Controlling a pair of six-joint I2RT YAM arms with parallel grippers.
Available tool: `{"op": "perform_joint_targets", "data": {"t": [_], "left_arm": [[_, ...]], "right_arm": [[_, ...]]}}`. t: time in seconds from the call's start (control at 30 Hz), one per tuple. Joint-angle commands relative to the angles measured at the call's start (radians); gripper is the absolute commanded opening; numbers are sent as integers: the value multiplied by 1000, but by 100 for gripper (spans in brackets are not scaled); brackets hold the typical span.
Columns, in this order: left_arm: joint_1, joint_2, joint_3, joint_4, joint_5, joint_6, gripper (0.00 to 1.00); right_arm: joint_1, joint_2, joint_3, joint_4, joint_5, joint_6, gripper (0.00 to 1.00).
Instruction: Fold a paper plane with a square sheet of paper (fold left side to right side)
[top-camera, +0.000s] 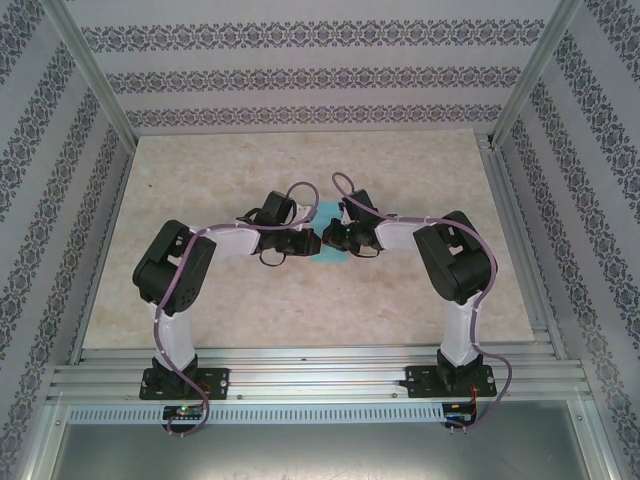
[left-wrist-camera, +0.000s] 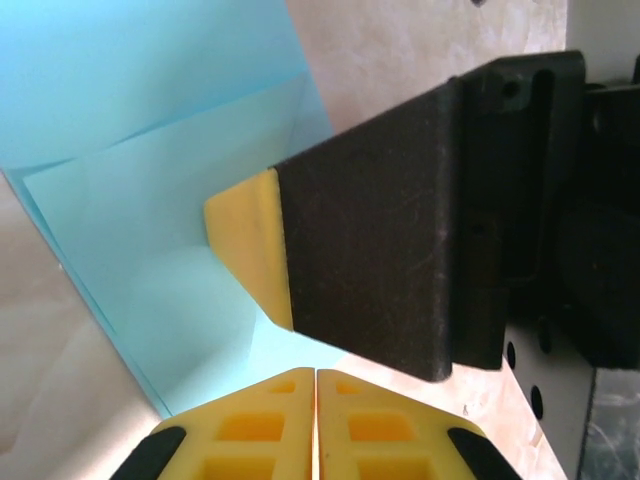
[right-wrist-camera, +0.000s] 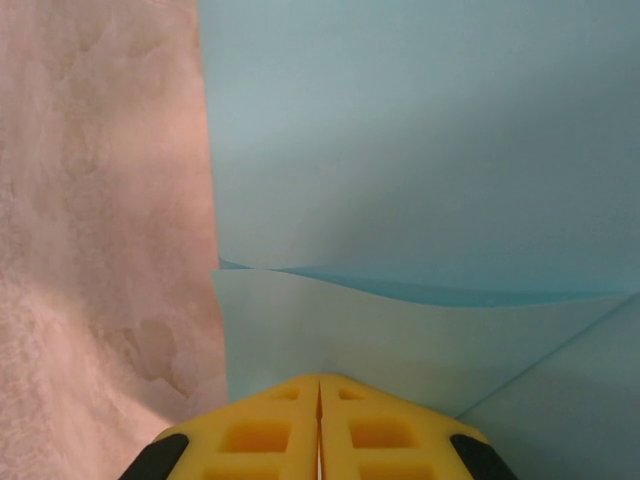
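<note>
The turquoise sheet of paper (top-camera: 331, 256) lies at the middle of the table, partly folded, with layered edges and a crease in the left wrist view (left-wrist-camera: 140, 210) and the right wrist view (right-wrist-camera: 420, 150). Both arms reach inward and meet over it. My left gripper (top-camera: 308, 242) is shut, its yellow tips (left-wrist-camera: 316, 372) together at the paper's near edge. My right gripper (top-camera: 330, 238) is shut too, its tips (right-wrist-camera: 320, 378) resting on the lower flap. A black finger (left-wrist-camera: 390, 240) of the right gripper, with its yellow pad (left-wrist-camera: 248, 240), presses down on the paper just ahead of the left tips.
The beige marbled tabletop (top-camera: 200, 180) spreads round the paper on all sides. Patterned walls (top-camera: 300, 70) close the back and both sides. Aluminium rails (top-camera: 320, 375) carrying the arm bases run along the near edge.
</note>
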Motion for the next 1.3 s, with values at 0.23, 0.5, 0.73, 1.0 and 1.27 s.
{"op": "perform_joint_targets", "data": {"t": [0.23, 0.5, 0.73, 1.0, 1.27], "left_arm": [[1, 66, -5, -53, -54, 70, 9], [-5, 69, -29, -93, -111, 100, 9], [-12, 73, -32, -100, -130, 108, 9], [-18, 80, -29, -116, -150, 120, 8], [-18, 83, -43, -118, -162, 126, 7]], "right_arm": [[-3, -49, 9, -88, 17, -12, 9], [15, -112, -16, -65, -5, 29, 9], [44, -71, -33, -20, -6, 77, 8], [62, -5, -23, -9, 15, 92, 8], [46, 18, -28, -50, 80, 48, 8]]}}
